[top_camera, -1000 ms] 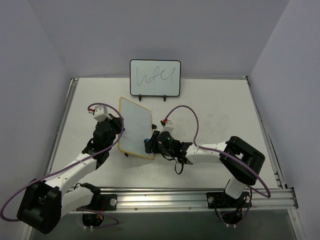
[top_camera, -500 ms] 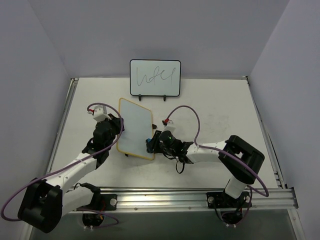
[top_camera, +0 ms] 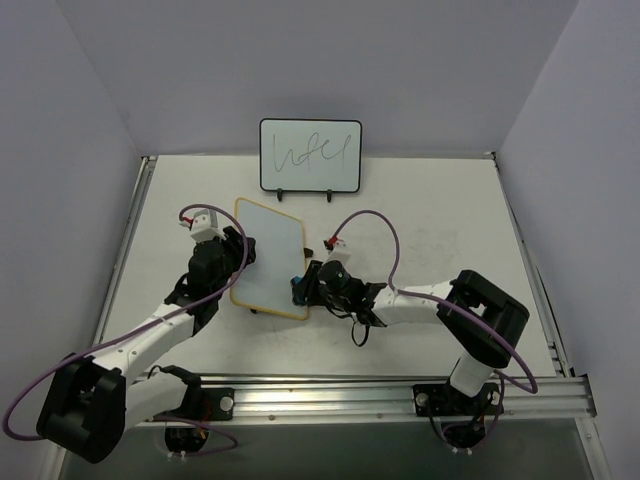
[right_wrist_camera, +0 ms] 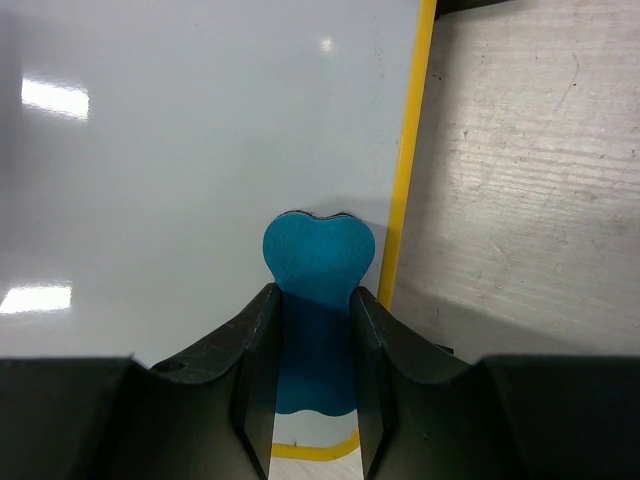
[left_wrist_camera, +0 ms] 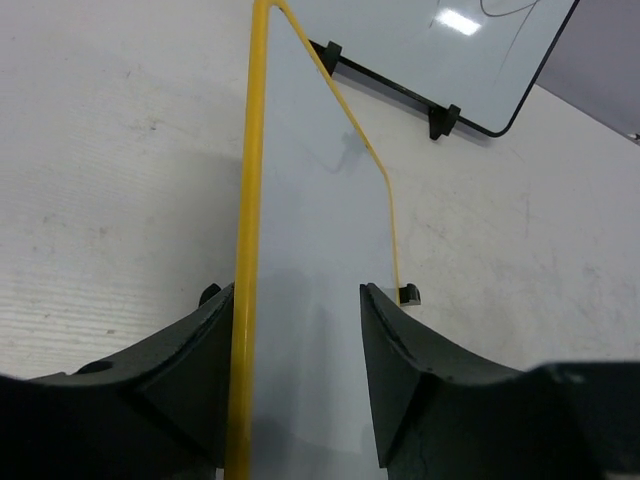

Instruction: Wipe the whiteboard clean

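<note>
Right jaws pinch blue eraser (right_wrist_camera: 318, 255), touching whiteboard (top_camera: 268, 255) near its corner. Left jaws spread around whiteboard's side edge.

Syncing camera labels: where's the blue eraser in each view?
Top external: blue eraser at the lower right edge of the whiteboard.
Left wrist: not in view.
Right wrist: centre, pinched in the right gripper, over the board face.
Shared landmark: the whiteboard's yellow frame, seen in all three.
</note>
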`<move>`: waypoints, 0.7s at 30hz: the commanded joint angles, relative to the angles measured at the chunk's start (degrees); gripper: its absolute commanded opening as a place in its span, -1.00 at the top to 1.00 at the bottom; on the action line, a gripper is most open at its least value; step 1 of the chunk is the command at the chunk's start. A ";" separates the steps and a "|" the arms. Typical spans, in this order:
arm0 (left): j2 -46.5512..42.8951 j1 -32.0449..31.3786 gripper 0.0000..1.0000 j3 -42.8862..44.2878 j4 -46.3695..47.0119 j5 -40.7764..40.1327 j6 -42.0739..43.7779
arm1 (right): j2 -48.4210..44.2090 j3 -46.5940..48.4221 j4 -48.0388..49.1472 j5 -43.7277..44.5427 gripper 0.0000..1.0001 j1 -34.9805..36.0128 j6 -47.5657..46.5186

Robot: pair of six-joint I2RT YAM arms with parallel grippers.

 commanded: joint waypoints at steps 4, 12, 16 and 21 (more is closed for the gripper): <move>1.47 -1.51 -0.18 0.20 -13.29 1.19 -4.53 | 2.61 -1.18 -12.55 -2.60 1.00 0.94 -2.55; -2.48 -1.07 -0.24 0.82 -16.28 -4.44 -6.29 | 2.52 -0.39 -13.35 -2.51 1.00 0.85 -2.91; -3.02 -0.80 -0.31 1.52 -16.99 -6.03 -6.64 | 2.43 -0.30 -13.35 -2.51 1.00 0.94 -2.99; -2.75 -0.80 -0.32 2.75 -16.72 -5.59 -6.20 | 2.43 -0.38 -13.43 -2.69 1.00 1.02 -3.17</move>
